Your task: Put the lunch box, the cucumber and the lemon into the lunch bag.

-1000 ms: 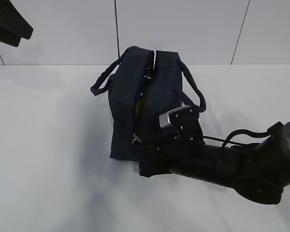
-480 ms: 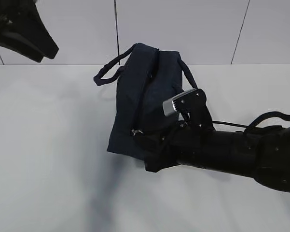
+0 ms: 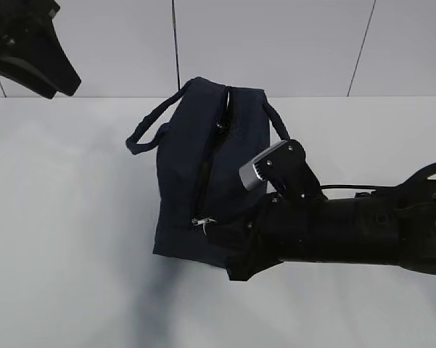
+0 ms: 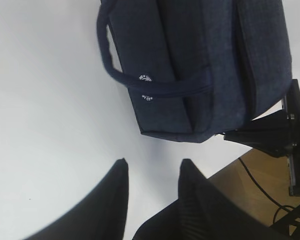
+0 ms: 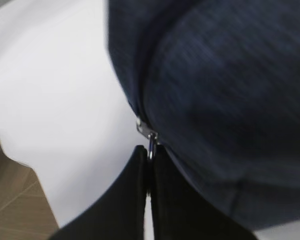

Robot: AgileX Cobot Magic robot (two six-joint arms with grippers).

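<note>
Since the earlier frame the bag (image 3: 203, 174) has stayed open; my right tool (image 5: 150, 159) pinches its zipper pull (image 5: 149, 134), left tool (image 4: 152, 172) open, empty. Soft fabric, sags; grip handles.

The right arm (image 3: 348, 232), black and thick, reaches in from three o'clock of the exterior view and lies nearly level, its wrist carrying a small silver camera block (image 3: 265, 168) on top. The right gripper (image 5: 150, 162) has its two dark fingers pressed together, pinching the metal zipper pull (image 5: 149, 134) at their tips. In the exterior view this gripper sits low, near six o'clock of centre. The left arm (image 3: 25, 47) is raised at eleven o'clock of that view, only partly in frame. The left gripper (image 4: 150, 170) hangs free in the air with a clear gap between its two dark fingers, gripping nothing.
</note>
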